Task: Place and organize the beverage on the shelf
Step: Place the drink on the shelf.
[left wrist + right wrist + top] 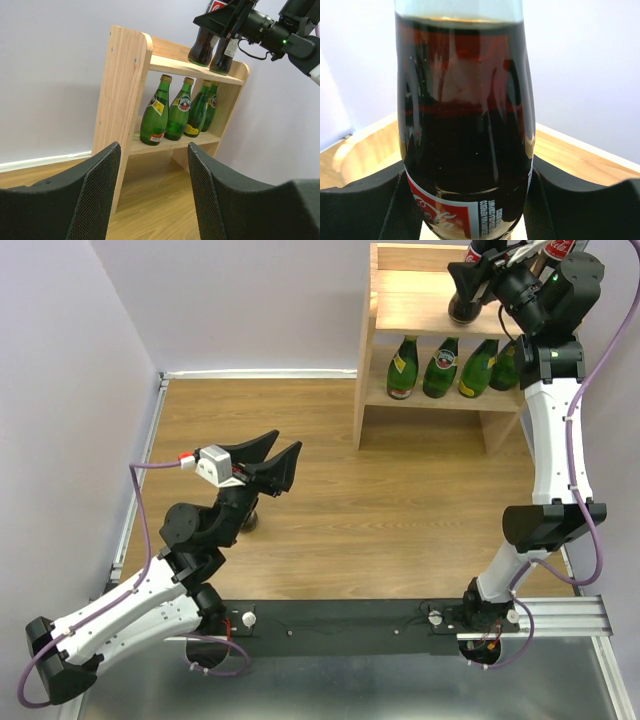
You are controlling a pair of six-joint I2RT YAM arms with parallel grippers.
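The light-wood shelf (420, 310) stands at the back right and also shows in the left wrist view (125, 95). Four green bottles (450, 368) stand on its lower tier, seen too in the left wrist view (172, 112). My right gripper (470, 282) is shut on a dark cola bottle (465, 125) with a red label, upright over the top board. A second cola bottle (223, 52) stands close beside it. My left gripper (275, 465) is open and empty above the floor, its fingers (95, 195) pointing at the shelf.
A dark round object (248, 522) stands on the wooden floor under my left arm, mostly hidden. Grey walls close in the left, back and right. A black rail (350, 625) runs along the near edge.
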